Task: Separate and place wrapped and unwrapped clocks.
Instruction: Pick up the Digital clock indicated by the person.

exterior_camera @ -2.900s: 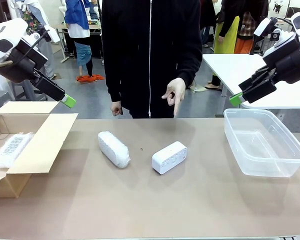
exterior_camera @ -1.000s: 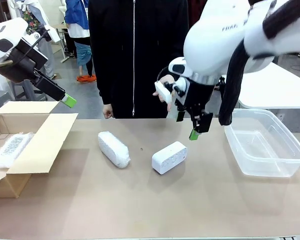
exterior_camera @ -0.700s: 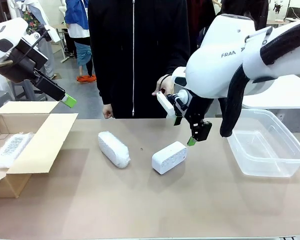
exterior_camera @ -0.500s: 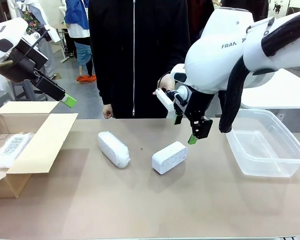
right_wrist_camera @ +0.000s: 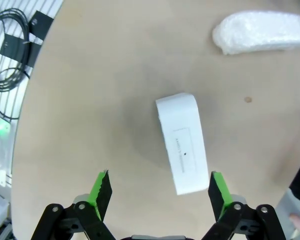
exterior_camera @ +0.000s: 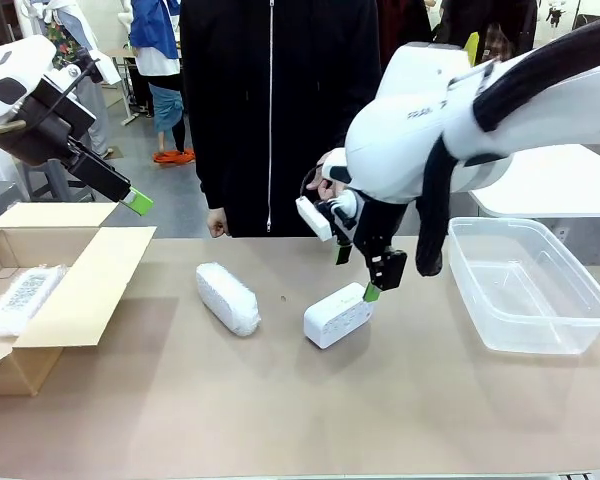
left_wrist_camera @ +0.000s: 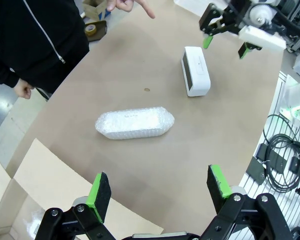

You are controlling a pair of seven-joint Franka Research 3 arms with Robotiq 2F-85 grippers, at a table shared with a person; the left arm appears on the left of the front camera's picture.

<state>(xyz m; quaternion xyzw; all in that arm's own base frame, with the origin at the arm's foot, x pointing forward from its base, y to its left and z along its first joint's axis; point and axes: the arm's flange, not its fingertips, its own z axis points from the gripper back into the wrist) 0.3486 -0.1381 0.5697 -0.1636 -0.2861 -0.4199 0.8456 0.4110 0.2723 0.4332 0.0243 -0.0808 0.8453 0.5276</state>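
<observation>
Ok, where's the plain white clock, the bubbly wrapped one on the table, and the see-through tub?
plain white clock [exterior_camera: 335, 316], front view, middle of its dotted face.
wrapped clock [exterior_camera: 227, 298], front view, middle of its wrap.
see-through tub [exterior_camera: 472, 290], front view, its left wall.

The bare clock [exterior_camera: 338, 315], smooth white with rounded corners and a dotted face, lies angled mid-table [exterior_camera: 280, 420]. The wrapped clock [exterior_camera: 227, 297] lies to its left, apart. The second wrapped clock [exterior_camera: 22, 298] lies inside the box [exterior_camera: 90, 280] at the left edge.

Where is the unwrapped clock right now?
In the front view the unwrapped clock lies on the table, right of the bubble-wrapped clock, with the open right tool just above its far end.
</observation>
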